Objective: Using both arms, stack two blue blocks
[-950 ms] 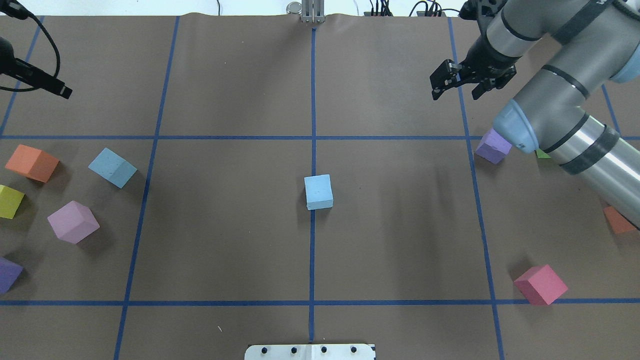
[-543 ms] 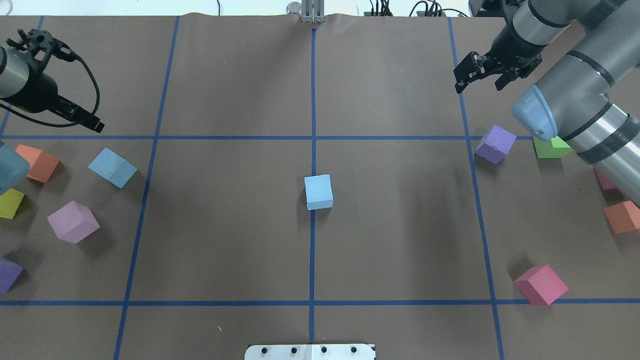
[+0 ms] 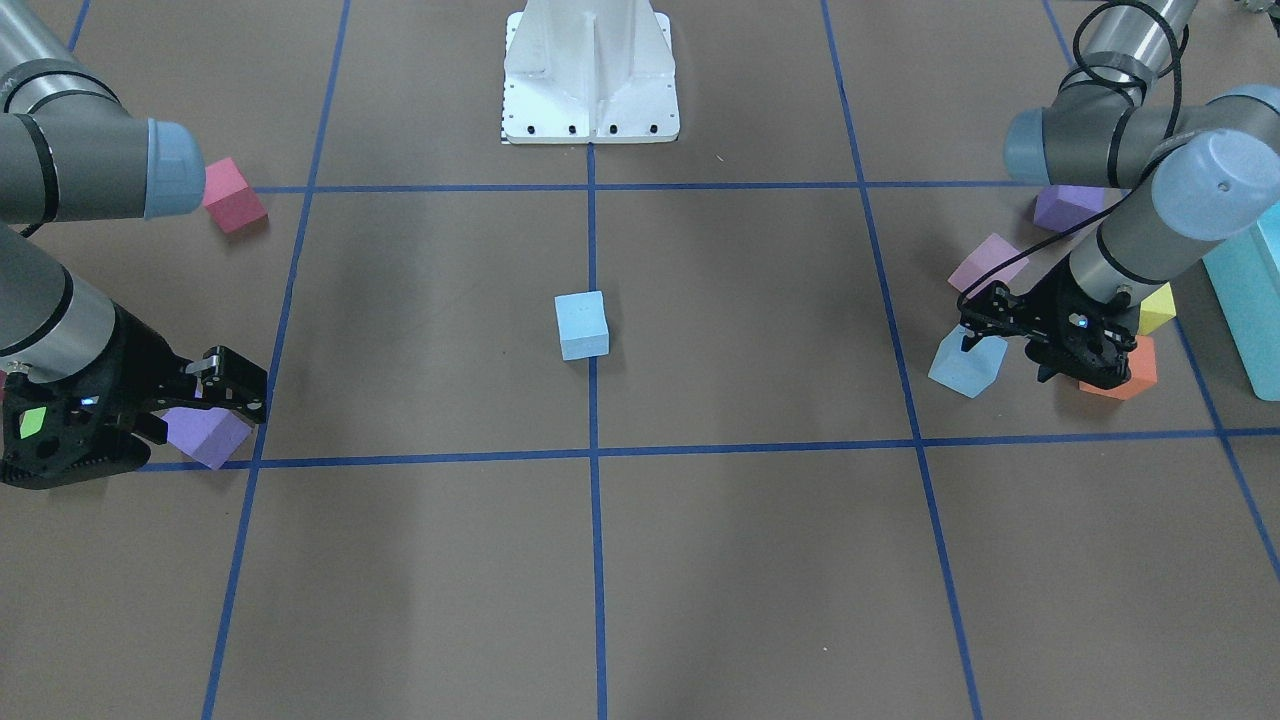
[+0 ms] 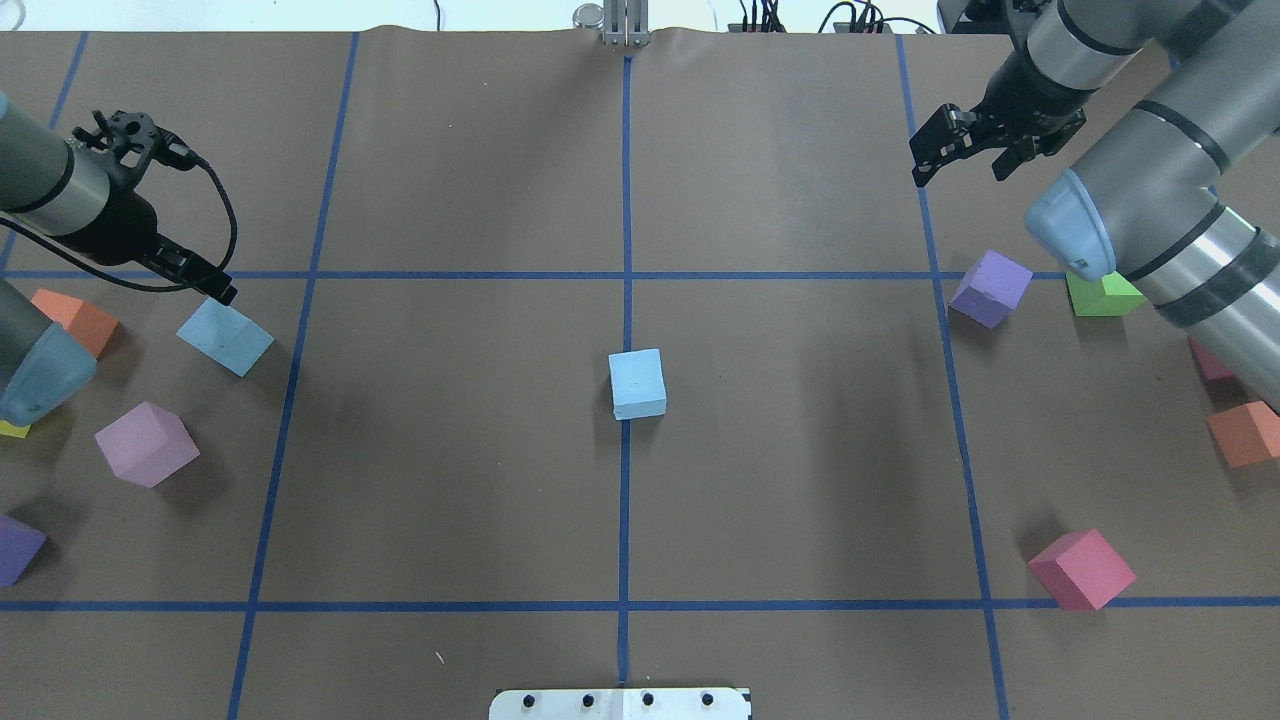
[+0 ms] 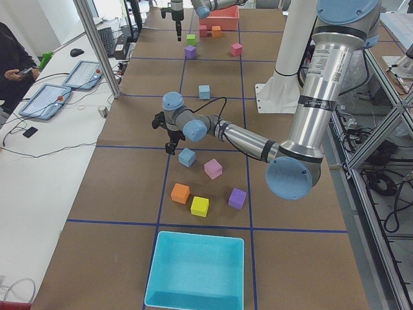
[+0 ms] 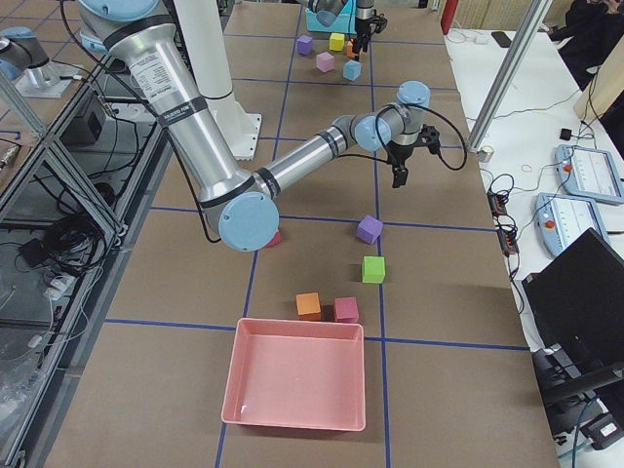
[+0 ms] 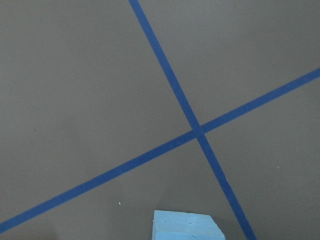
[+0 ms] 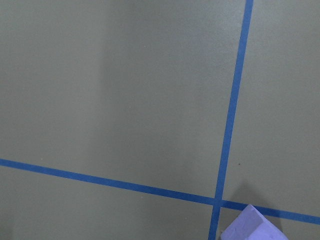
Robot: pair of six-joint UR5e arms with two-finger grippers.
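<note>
One pale blue block sits at the table's centre on the middle tape line, also in the front view. The second blue block lies at the left. My left gripper hangs just above its far edge, jaws open and empty; the front view shows one fingertip over the block. The left wrist view shows that block's top at the bottom edge. My right gripper is open and empty above the far right of the table, beyond a purple cube.
Orange, lilac and dark purple cubes lie around the left blue block. Green, orange and magenta cubes lie at the right. A turquoise box and a pink tray stand at the table's ends.
My left arm has swung in from the left edge, to just above the left blue block. My right gripper has moved right and away, then held still.
</note>
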